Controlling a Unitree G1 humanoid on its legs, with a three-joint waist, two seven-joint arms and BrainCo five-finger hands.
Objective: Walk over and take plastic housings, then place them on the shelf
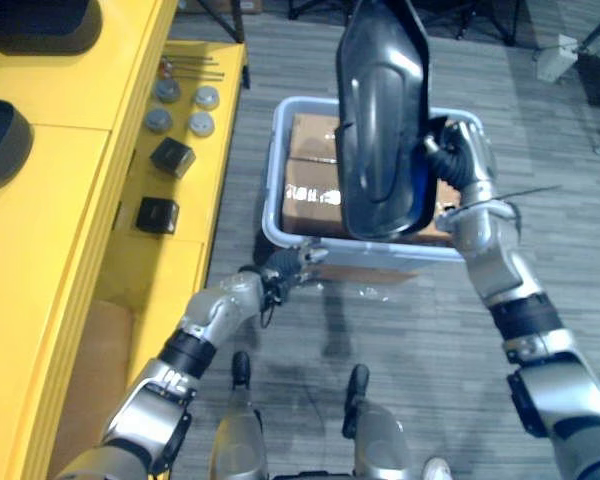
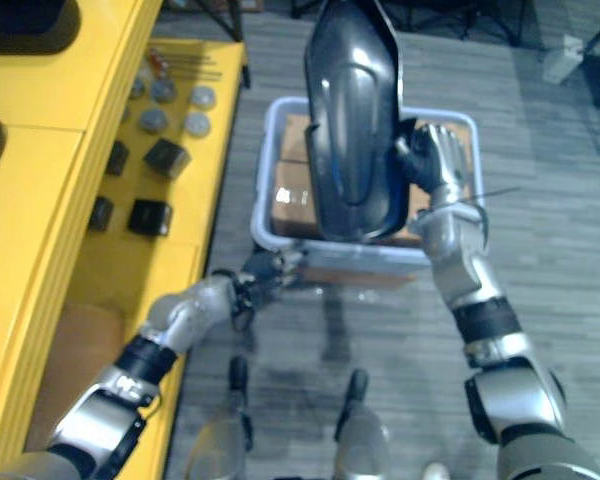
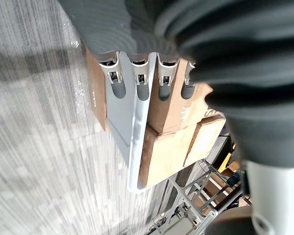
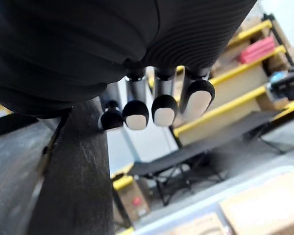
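Right hand (image 1: 460,150) is gripping plastic housing (image 1: 375,120) in curled fingers — raised clear of bin (image 1: 271,190) — left hand (image 1: 285,265) probably steadying rim, grip unreadable.

Three dark housings (image 1: 375,120), one pale bin (image 1: 271,190), four black blocks (image 2: 150,217) and perhaps four round caps (image 1: 201,124).

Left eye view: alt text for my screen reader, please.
The right robot hand grips a dark plastic housing raised over a blue bin of cardboard boxes; the left robot hand is at the bin's near rim. A yellow shelf stands left.
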